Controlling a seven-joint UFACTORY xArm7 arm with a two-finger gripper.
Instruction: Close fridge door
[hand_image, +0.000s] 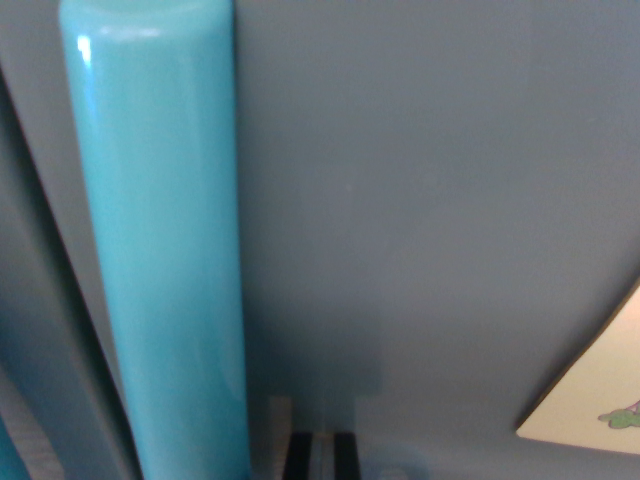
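The camera is sitting very close to the door (430, 200), whose plain grey face is filling most of the wrist view, so the arm is judged to be in the pushing step, pressing or about to press the panel toward the fridge body. The turquoise handle (160, 250) is running top to bottom along the wrist view's left, just beside a dark seam at the door's left edge; a corner of a cream sticker (590, 400) (with a bit of green print) is poking in at the door's lower right. Whether the door is already flush with the frame cannot be told from here.

The gripper (320, 458) is showing only as two dark fingertips (297, 458) at the bottom edge, lying close together with a thin pale gap between them, holding nothing. They are appearing to be at or very near the door face, though actual contact cannot be confirmed.

The next move is calling for a steady push straight into the panel, keeping the tips off the handle so they are not sliding sideways
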